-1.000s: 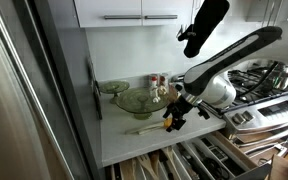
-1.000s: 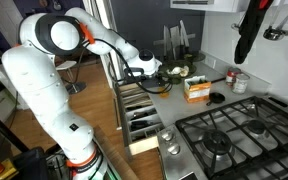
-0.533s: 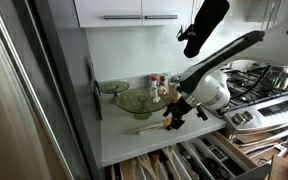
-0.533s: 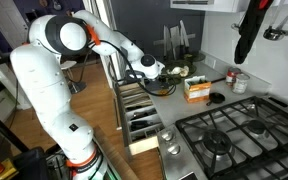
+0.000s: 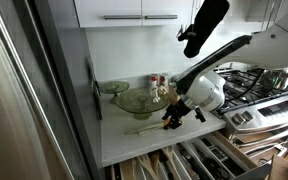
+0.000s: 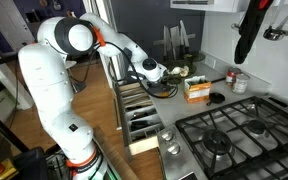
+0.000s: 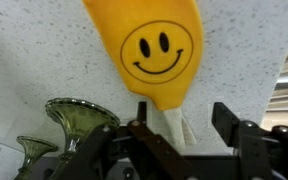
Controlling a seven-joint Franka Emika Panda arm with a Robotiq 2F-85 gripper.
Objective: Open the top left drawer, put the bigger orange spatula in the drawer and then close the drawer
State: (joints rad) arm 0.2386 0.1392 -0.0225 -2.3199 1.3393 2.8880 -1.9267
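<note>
My gripper (image 7: 179,128) is open low over the white counter, and it also shows in both exterior views (image 5: 172,118) (image 6: 152,72). Its jaws straddle the pale handle of the slimmer spatula (image 7: 156,50), which has a yellow-orange head with a smiley face. That spatula lies flat on the counter (image 5: 144,128). The fingers (image 7: 227,122) stand apart from the handle. The top left drawer (image 6: 136,108) is pulled open below the counter edge and shows cutlery dividers. A small orange thing (image 6: 231,76) lies left of the carton, under the gripper, too small to tell whether it is the bigger orange spatula.
Glass bowls (image 5: 134,100) and stemmed dishes (image 7: 76,112) stand at the back of the counter. A small carton (image 6: 195,90) and a black pan (image 6: 240,82) sit near the gas stove (image 6: 234,135). A black oven mitt (image 5: 202,25) hangs above.
The arm's elbow has shifted slightly. The gripper stays over the slimmer spatula's handle with its jaws still open.
</note>
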